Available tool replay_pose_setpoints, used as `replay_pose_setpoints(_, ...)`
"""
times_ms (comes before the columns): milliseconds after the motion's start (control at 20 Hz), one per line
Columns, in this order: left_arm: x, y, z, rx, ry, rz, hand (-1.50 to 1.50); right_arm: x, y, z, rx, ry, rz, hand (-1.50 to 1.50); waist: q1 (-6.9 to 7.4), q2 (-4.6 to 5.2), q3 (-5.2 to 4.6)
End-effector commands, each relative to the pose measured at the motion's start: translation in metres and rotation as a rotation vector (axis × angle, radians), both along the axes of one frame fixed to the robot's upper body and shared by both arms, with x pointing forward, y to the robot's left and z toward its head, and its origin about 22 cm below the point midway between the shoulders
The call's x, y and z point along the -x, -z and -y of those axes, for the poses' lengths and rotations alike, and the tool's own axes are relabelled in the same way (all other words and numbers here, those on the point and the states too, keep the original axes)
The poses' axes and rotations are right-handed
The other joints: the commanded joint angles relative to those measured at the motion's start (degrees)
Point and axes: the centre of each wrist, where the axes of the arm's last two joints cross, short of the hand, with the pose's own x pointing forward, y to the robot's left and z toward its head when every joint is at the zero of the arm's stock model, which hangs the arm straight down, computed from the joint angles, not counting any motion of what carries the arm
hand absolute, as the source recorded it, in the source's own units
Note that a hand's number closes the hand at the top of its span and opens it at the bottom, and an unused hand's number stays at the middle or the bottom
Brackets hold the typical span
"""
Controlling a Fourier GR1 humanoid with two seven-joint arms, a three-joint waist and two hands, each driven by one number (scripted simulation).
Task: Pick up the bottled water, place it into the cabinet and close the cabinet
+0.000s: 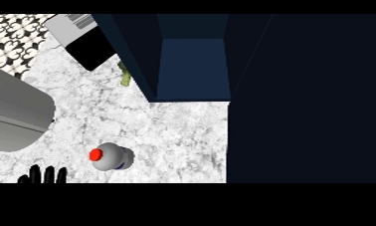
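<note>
Item: my left hand, at 7 o'clock on the lower edge, fingers straight, spread, upright, holding nothing. Item: bottled water, red cap, standing on the marble counter just up and to the right of those fingers, apart from them. Item: dark blue cabinet, at 12 o'clock, door swung open at 3 o'clock; visible shelf bare. Right hand unseen.

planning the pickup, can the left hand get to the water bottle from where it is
Probably yes: the left hand rests at the lower edge, fingers up, just left of the bottle, with only bare counter between them.
</note>
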Motion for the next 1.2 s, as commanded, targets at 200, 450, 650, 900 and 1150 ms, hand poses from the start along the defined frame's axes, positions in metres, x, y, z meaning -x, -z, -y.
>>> replay_pose_setpoints(200, -0.028, 0.052, -0.03, 0.022, -0.03, -0.069, -1.5, 0.029, -0.039, -0.006, -0.037, -0.041, 0.074, -1.5, -0.82, 0.03, -0.01)
replay_pose_setpoints(450, -0.028, 0.091, -0.03, 0.038, -0.011, -0.096, -1.5, 0.036, -0.044, -0.002, -0.029, -0.032, 0.065, -1.5, -0.35, 0.08, -0.01)
replay_pose_setpoints(650, -0.059, 0.11, -0.051, 0.041, -0.021, -0.091, -1.5, 0.041, -0.041, -0.001, -0.024, -0.028, 0.069, -1.5, -0.79, 0.19, -0.02)
replay_pose_setpoints(900, -0.046, 0.141, -0.035, 0.063, -0.038, -0.098, -1.5, 0.048, -0.045, -0.001, -0.006, -0.019, 0.068, -1.5, -0.41, 0.11, -0.02)
replay_pose_setpoints(1150, -0.063, 0.157, -0.048, 0.039, -0.054, -0.093, -1.5, 0.053, -0.038, 0.007, -0.009, -0.037, 0.064, -1.5, -0.37, 0.17, 0.04)
